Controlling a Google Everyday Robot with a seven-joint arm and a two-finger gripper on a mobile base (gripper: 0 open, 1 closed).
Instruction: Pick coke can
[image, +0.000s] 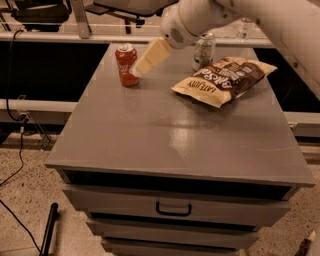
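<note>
Hovering just beside coke can (126, 65), gripper (138, 71), open or closed unclear, near tabletop (165, 137) rear edge

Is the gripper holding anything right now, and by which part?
Apparently nothing: the gripper is close beside the coke can, which stands upright on the table; contact cannot be told.
</note>
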